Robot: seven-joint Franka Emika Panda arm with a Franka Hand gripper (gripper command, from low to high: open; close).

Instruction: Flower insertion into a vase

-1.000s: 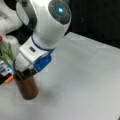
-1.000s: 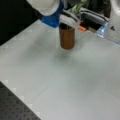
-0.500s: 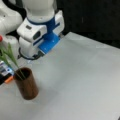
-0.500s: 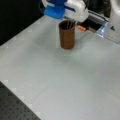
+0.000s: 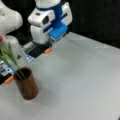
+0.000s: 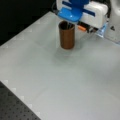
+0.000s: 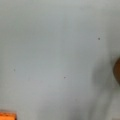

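Observation:
The vase (image 5: 27,85) is a dark brown cylinder standing upright on the pale table, at a front view's lower left. A flower's green stem and leaves (image 5: 10,57) rise out of its mouth and lean left, with a red bit (image 5: 0,38) at the frame's edge. My gripper (image 5: 28,65) hangs open above and behind the vase. Its orange-tipped fingers (image 5: 47,50) are spread wide clear of the stem and hold nothing. In a front view the white and blue hand (image 6: 82,11) hides the flower above the vase (image 6: 67,36). The wrist view shows bare table, one orange fingertip (image 7: 6,116) and the vase's edge (image 7: 117,71).
The arm's white base (image 5: 8,21) stands at a front view's left, behind the vase. A dark perforated board (image 6: 12,108) borders the table at a front view's lower left. The pale table top (image 5: 82,80) stretches to the right of the vase.
The gripper has risen from just over the vase's mouth and drawn back. The flower stays in the vase, its green leaves now showing.

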